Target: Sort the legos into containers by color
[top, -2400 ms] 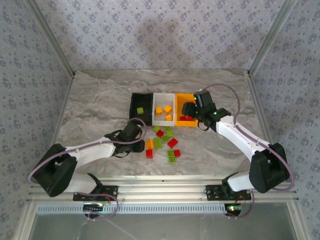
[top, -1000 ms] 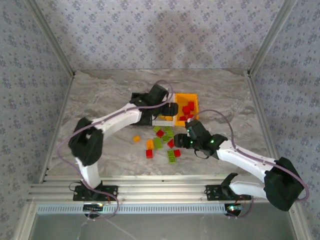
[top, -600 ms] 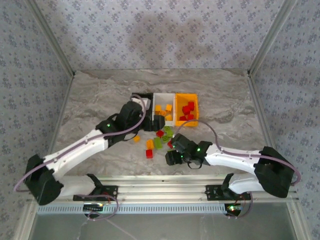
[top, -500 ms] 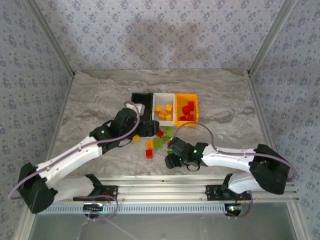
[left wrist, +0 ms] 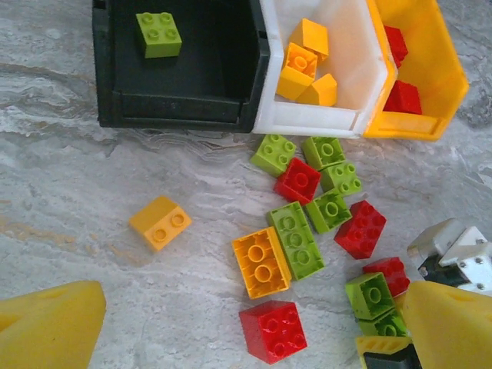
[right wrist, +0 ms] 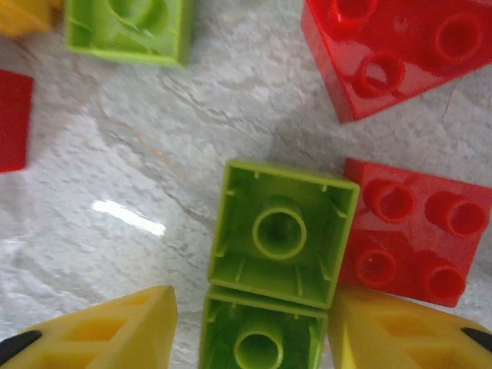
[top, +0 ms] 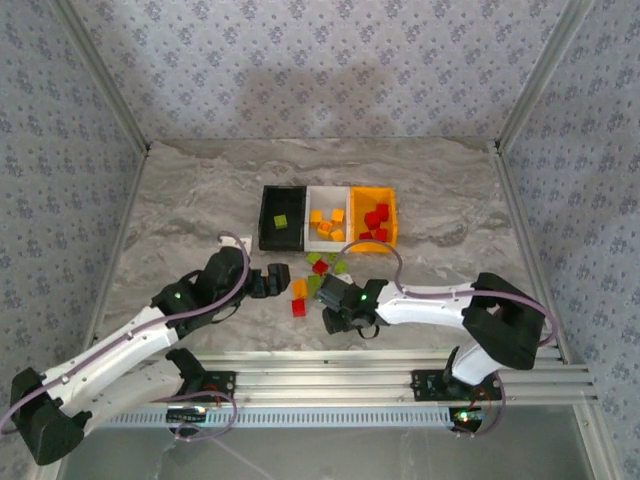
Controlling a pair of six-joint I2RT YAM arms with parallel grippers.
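The black bin holds one lime lego, the white bin holds orange legos, and the orange bin holds red ones. Loose red, lime and orange legos lie in a pile in front of the bins. My left gripper hangs open above the pile's near left, left of a red lego, with an orange one lying apart to the left. My right gripper is low on the table, open, its fingers on either side of an upside-down lime lego.
A second upside-down lime lego touches the straddled one on its far side, and a red lego lies against their right side. The right gripper's body stands close beside the left gripper's right finger. Bare marble table lies to the left.
The left arm has pulled back from the bins to the pile's near left with its jaws opened wide. The right arm swung left and down onto the pile, its jaws narrowing round a lime lego.
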